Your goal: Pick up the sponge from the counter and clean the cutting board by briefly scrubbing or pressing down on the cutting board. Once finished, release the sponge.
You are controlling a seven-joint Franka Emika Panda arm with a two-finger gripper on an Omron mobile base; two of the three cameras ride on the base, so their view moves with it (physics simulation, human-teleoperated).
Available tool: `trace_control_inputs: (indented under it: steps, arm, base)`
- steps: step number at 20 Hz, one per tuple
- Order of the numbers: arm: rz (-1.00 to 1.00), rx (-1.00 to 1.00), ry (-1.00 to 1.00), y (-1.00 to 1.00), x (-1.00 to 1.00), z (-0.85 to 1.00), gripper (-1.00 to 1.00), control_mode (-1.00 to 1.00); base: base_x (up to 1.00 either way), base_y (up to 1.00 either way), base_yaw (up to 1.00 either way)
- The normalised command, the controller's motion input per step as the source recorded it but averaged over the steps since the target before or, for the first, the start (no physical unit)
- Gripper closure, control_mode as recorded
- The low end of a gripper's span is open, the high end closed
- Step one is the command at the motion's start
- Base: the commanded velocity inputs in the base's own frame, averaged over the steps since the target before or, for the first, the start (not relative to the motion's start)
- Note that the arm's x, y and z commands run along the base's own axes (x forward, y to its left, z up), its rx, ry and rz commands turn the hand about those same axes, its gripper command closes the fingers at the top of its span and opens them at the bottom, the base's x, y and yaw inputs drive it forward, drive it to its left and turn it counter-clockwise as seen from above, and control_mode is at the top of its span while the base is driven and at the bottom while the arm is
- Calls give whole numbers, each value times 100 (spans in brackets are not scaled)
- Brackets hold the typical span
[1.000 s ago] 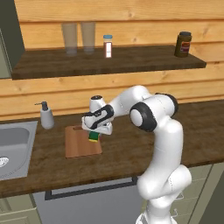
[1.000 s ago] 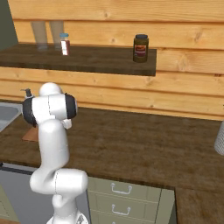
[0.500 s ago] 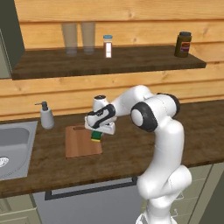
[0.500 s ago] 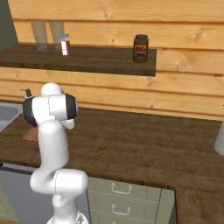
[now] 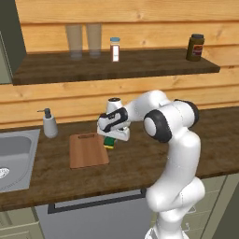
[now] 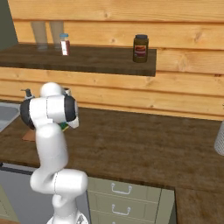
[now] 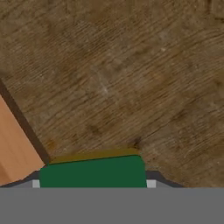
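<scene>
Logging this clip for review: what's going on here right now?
The white arm's end effector is shut on the sponge, holding it at the right edge of the cutting board on the counter. In the hand view the sponge sits mostly over bare counter, with the board off to one side.

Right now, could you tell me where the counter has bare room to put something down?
Bare counter runs right of the arm. The strip between cutting board and sink is free. It is crowded where the gripper holds the sponge by the board's edge.
</scene>
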Motion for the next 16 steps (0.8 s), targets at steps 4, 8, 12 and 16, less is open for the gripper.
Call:
trace_control_inputs:
  steps: [4, 8, 12, 16]
  arm:
    - [-11, -2, 0, 75, 49, 41, 100, -100]
    - [-11, -8, 1, 96, 63, 7, 100, -100]
    - [-2, -13, 5, 98, 73, 0, 100, -100]
    - [0, -10, 0, 91, 71, 0, 100, -100]
  base:
    - [0, 0, 0]
    - [0, 0, 0]
    - [0, 0, 0]
    - [0, 0, 0]
